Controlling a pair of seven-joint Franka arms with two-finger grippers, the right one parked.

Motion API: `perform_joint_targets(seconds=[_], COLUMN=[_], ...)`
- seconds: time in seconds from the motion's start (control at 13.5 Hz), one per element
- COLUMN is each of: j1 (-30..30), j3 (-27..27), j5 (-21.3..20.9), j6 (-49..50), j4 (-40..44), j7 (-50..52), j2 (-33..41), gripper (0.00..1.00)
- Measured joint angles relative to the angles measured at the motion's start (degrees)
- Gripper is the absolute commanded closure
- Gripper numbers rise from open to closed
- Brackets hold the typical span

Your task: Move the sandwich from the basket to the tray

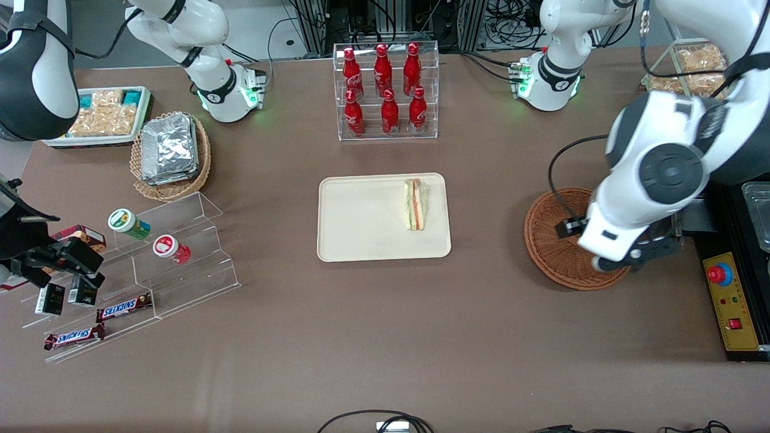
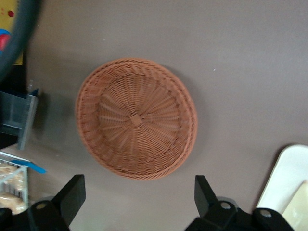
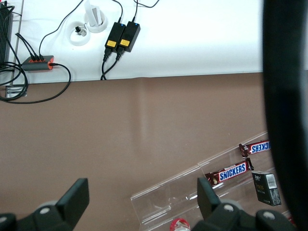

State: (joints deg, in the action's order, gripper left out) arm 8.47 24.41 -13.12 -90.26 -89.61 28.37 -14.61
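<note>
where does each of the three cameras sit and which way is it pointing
Front view: high, facing the robots, looking down on the table; both arms show, sandwich on the tray, gripper above the basket.
Left wrist view: on the working arm, looking down at the empty basket; its open gripper shows.
Right wrist view: on the parked arm, looking at Snickers bars; its own fingers show.
Shared: front and left wrist views both show basket and tray.

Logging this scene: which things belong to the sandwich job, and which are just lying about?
Job: triangular wedge sandwich on cream rectangular tray; empty reddish-brown wicker basket; open pincer above it.
Bystanders: red bottles, foil packs, Snickers bars.
</note>
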Motion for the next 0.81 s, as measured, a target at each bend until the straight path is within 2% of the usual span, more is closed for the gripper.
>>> perform_joint_targets(seconds=[0.44,0.81], j1=[-0.8,-0.8], j3=[-10.2,-13.4], j5=[8.7,11.3], j6=[4.8,5.5], j4=[-0.4,-0.5], j7=[-19.2,-30.9], j2=[9.9,12.6], gripper=[0.0,0.0])
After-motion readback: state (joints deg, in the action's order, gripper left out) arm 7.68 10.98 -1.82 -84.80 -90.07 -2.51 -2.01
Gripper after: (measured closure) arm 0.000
